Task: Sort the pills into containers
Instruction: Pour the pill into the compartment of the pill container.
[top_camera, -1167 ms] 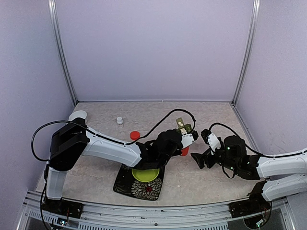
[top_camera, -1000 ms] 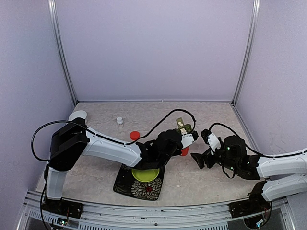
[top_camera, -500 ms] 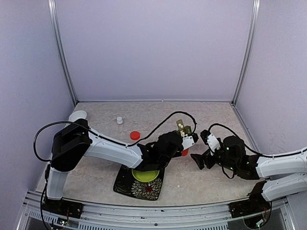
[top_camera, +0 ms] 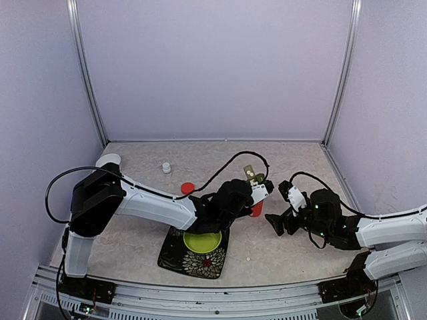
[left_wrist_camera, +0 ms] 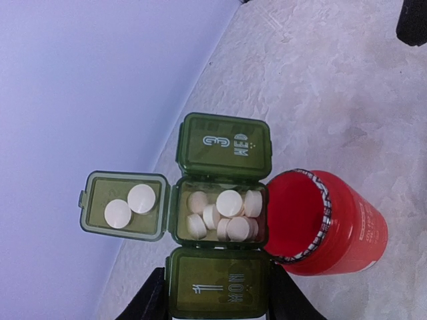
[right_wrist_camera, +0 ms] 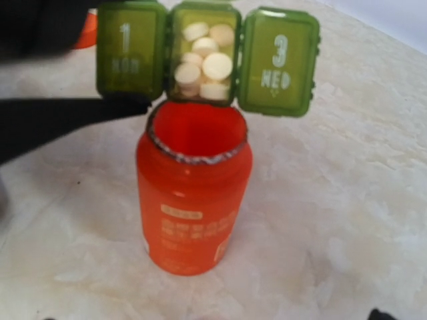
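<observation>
Lilac walls (top_camera: 213, 67) enclosed the mottled beige table (top_camera: 300, 160); left jaws pinched the green pillbox (left_wrist_camera: 223, 143), right jaws stood spread wide.

"What's different from a second ago?"

"Not much. My left gripper (top_camera: 254, 184) has drifted slightly toward the far wall and a touch left, taking the pillbox (top_camera: 250, 173) with it."

"Anything else on that side?"

"The wrist has pulled back off the lime-green bowl (top_camera: 202, 241), so I see more of its rim and inside than before. The cable (top_camera: 200, 185) now crosses the edge of the red cap (top_camera: 187, 187), which was fully clear earlier."

"And the right?"

"My right gripper (top_camera: 279, 207) hasn't moved."
</observation>
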Controlling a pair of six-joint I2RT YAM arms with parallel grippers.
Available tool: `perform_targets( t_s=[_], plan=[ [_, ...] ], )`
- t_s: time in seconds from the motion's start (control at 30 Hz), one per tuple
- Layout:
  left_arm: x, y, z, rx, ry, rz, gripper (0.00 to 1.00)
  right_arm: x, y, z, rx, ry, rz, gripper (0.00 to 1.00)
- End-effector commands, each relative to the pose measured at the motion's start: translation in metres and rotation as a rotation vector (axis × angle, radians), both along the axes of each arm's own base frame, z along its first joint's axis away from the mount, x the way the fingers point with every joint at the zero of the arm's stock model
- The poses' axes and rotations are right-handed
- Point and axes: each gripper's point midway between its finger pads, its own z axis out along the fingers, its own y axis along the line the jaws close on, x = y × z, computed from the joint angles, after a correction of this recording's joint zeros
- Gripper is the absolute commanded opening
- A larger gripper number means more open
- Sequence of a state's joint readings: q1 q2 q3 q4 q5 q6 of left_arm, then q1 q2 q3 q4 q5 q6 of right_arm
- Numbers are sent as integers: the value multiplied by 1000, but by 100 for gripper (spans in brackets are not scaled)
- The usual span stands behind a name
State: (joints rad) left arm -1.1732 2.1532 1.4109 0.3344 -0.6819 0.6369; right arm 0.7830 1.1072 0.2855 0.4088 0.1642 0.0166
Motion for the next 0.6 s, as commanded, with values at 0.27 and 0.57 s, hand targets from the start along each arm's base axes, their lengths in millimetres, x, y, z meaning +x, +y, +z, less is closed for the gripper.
perform_targets(
  t_s=[0.27, 0.57],
  plan=[
    [17, 8, 52, -251, 174, -23, 29, 4, 4, 20, 51, -26, -4, 100],
    [31, 27, 53, -409, 421, -26, 30, 8, 4, 45, 131, 97, -83, 100]
  ],
)
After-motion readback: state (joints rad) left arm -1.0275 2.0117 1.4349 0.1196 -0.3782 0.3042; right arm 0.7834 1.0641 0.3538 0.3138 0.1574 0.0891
